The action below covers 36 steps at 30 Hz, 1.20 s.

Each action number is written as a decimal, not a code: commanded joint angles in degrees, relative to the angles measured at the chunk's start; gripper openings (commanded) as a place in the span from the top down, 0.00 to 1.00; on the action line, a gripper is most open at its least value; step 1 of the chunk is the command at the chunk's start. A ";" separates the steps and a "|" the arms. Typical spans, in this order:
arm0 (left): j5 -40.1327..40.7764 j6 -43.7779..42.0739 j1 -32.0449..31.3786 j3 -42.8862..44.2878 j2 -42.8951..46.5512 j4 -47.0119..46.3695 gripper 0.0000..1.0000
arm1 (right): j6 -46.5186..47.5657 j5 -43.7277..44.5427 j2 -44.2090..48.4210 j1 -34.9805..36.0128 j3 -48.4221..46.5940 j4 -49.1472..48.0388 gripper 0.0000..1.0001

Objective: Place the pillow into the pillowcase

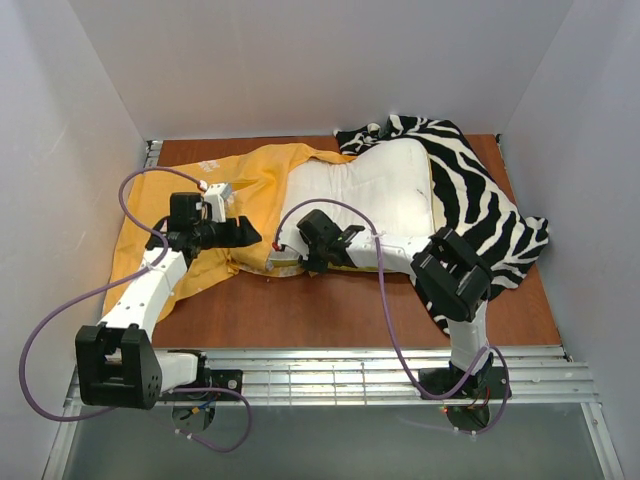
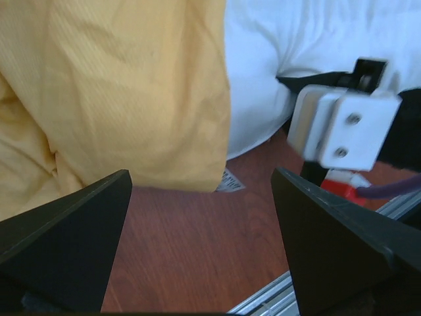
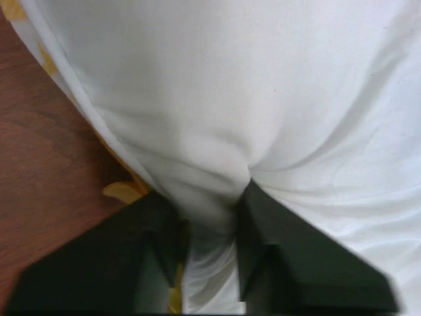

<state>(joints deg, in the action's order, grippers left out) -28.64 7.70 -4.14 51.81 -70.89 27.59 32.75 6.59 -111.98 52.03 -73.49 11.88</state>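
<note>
The white pillow (image 1: pixel 370 190) lies in the middle of the table, its left end inside the mouth of the orange-yellow pillowcase (image 1: pixel 250 175), which spreads out to the left. At the pillow's near-left corner my right gripper (image 1: pixel 290 256) is shut on a pinched fold of white pillow (image 3: pixel 217 99) fabric, which bulges between its black fingers (image 3: pixel 263 230). My left gripper (image 2: pixel 201 191) stands open well above bare wood, a little in front of the pillowcase (image 2: pixel 131 92) edge, with nothing between its fingers. The pillow (image 2: pixel 276 39) shows at the upper right of the left wrist view.
A black-and-white zebra-striped cloth (image 1: pixel 480 205) lies under and to the right of the pillow. White walls close in the brown table (image 1: pixel 330 310) on three sides. A metal rail (image 1: pixel 380 370) runs along the near edge. The right wrist's white block (image 2: pixel 342 125) sits close to my left gripper.
</note>
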 commanded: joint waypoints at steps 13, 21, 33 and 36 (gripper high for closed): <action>12.13 -4.37 -6.49 -6.90 2.95 -8.52 0.26 | -2.87 -7.12 2.73 -1.14 -5.18 10.09 0.51; 8.78 -3.75 -6.49 -7.16 5.77 -7.29 0.24 | 0.73 -3.42 7.65 -2.71 -0.68 10.44 0.32; 9.13 -1.02 -6.49 -6.02 4.36 -6.59 0.18 | 6.53 -3.43 -0.77 -4.83 -1.21 8.78 0.13; 11.15 -3.74 -6.49 -6.37 4.97 -5.71 0.21 | 6.80 -3.86 -2.70 -4.92 -1.56 7.90 0.40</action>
<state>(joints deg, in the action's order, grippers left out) -19.33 5.96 -10.39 44.80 -67.29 20.64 38.02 2.81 -111.61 47.27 -74.85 18.94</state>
